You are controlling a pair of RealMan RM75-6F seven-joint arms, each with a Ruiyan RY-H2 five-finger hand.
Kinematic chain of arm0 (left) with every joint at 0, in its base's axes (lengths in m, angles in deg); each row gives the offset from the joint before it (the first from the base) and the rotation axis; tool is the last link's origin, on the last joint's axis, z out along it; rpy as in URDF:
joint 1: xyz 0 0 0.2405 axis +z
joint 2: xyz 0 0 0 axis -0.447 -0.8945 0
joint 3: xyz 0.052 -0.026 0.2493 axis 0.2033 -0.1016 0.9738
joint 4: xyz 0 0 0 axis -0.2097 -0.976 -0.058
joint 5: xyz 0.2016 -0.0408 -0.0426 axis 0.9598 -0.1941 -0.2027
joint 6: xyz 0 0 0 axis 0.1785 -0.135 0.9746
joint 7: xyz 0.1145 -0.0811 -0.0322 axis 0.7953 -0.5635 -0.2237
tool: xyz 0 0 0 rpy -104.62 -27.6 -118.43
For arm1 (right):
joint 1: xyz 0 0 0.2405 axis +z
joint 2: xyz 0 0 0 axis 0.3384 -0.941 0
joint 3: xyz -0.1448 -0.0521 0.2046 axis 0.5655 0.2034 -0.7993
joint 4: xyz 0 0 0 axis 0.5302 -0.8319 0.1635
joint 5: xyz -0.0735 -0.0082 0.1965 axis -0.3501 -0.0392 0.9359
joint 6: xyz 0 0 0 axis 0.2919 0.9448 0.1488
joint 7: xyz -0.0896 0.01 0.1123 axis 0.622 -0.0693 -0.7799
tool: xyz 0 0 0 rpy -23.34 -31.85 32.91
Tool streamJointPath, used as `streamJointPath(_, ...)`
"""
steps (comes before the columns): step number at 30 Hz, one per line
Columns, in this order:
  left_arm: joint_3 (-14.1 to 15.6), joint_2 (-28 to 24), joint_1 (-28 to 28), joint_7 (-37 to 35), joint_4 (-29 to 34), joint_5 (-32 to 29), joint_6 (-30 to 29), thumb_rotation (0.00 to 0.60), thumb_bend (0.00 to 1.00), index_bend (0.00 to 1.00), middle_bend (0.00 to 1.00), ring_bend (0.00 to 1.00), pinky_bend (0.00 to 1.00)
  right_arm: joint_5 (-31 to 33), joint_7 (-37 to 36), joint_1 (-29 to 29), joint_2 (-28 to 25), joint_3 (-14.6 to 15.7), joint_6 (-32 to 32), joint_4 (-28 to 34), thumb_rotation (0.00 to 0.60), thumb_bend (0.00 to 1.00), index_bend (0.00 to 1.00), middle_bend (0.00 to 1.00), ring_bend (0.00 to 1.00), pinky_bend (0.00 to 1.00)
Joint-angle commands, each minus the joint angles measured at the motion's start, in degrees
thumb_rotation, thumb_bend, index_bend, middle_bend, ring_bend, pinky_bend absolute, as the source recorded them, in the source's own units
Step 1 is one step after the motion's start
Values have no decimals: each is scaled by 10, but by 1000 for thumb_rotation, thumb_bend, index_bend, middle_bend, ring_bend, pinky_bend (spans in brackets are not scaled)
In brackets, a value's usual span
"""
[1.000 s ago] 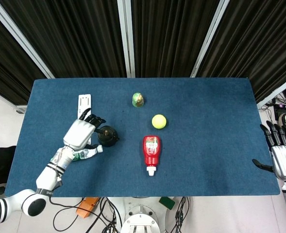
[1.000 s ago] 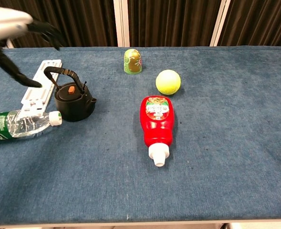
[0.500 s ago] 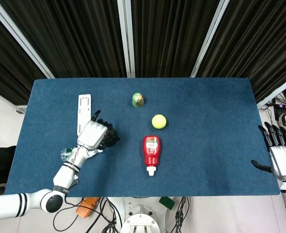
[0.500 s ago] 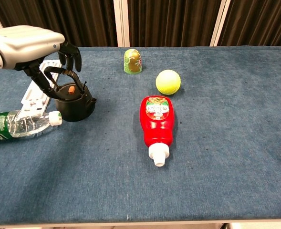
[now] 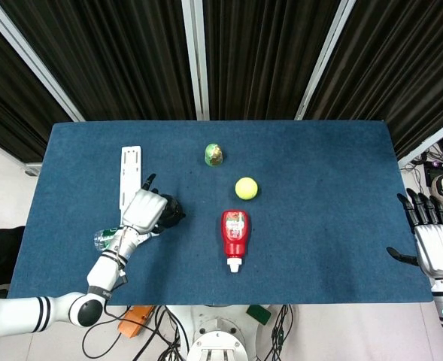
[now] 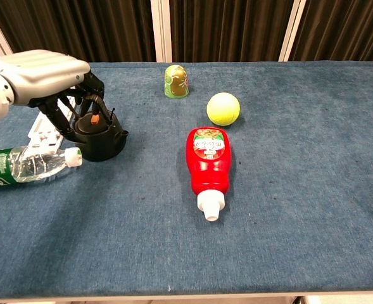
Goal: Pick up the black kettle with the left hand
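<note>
Black kettle | left hand has lowered, fingers now curled round its handle | kettle directly beneath palm, on desk

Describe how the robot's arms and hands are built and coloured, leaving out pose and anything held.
The left hand has a silver-grey shell and black fingers. Its white arm carries black bands near a round black joint. The right hand matches: silver-grey back, black fingers.

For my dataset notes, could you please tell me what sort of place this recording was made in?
Probably a robotics lab's test station, not a home: a blue cloth-covered table backed by black curtains, loose cables on the floor beneath, and unrelated props like a black kettle and a yellow tennis ball.
</note>
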Motion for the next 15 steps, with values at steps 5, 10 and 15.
streamJointPath(5,4,4,-7,-17,-8,-12,10,600,104,627,693,585,0,3,-1,1,3,0,-3,-2,600,66,0,0,0,0)
streamJointPath(10,5,5,-11,-34,-15,-20,20,600,104,728,806,701,0,6,-2,2,6,-1,-5,-5,600,66,0,0,0,0)
streamJointPath(15,5,3,-15,-60,-21,-33,37,600,104,809,893,774,0,9,-4,2,7,-2,-5,-6,600,66,0,0,0,0)
